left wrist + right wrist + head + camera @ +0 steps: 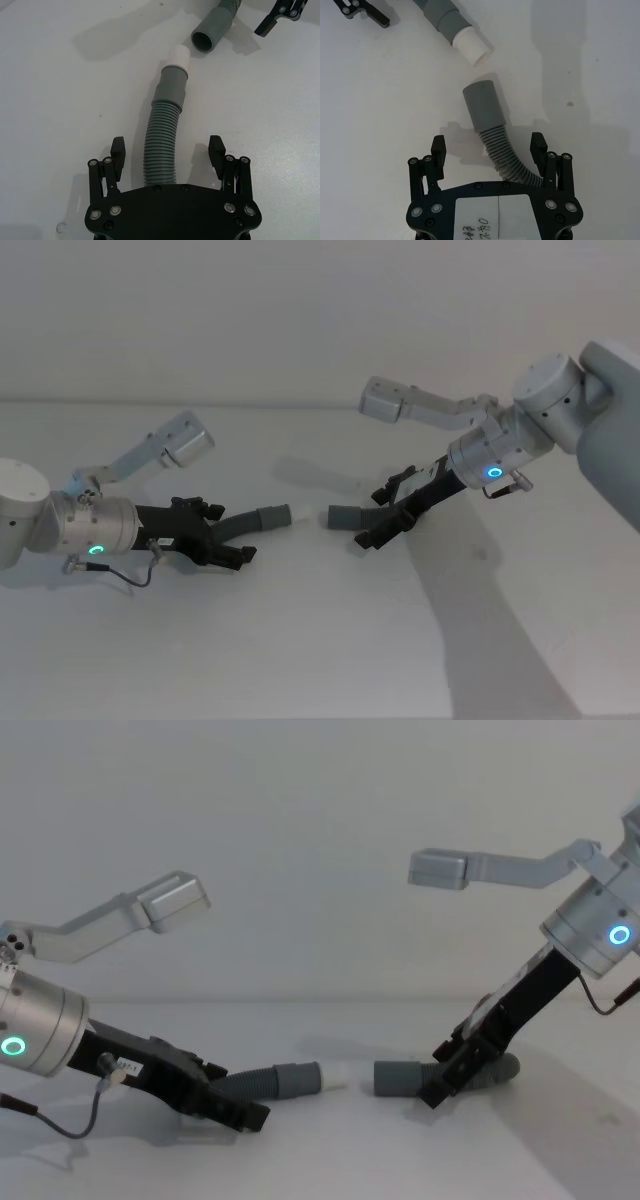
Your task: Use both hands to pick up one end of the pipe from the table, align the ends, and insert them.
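Two dark-grey corrugated pipe pieces lie end to end on the white table (300, 650). The left piece (262, 519) (164, 125) has a grey cuff with a whitish tip (178, 54) (335, 1077). The right piece (345, 517) (482, 107) has a plain open cuff (204, 39) (398, 1077). A small gap separates the two ends, and they are slightly out of line. My left gripper (225, 532) (167, 150) is open and straddles the left piece's corrugated part. Around the right piece's corrugated part, my right gripper (385, 510) (488, 145) also stands open, the hose curving toward one finger.
The white table stretches bare in front of and behind the pipes. Both forearms reach in low from the sides, wrist cameras raised above. A small dark speck (568, 104) marks the table beside the right piece.
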